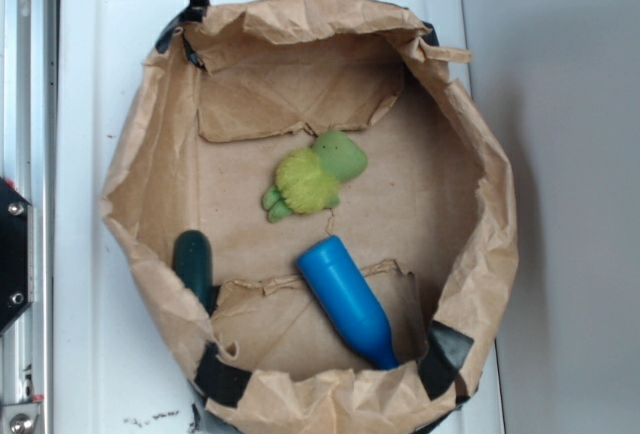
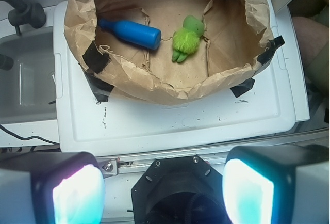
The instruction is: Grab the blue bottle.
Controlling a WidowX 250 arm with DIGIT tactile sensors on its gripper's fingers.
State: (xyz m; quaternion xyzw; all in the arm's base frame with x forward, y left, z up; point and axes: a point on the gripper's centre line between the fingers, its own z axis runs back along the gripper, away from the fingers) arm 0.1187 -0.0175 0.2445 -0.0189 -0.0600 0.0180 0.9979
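Gripper (image 2: 162, 190): jaws spread wide, empty, well apart from the bin. Blue bottle (image 1: 348, 301): lying on its side inside the brown paper bag (image 1: 140, 174), neck toward the wall. Green plush toy (image 1: 312, 178): just beside its base. Dark green bottle (image 1: 194, 263): against the bag's wall.

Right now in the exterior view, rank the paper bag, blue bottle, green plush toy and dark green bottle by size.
1. paper bag
2. blue bottle
3. green plush toy
4. dark green bottle, though the bag's wall hides part of it, so unsure.
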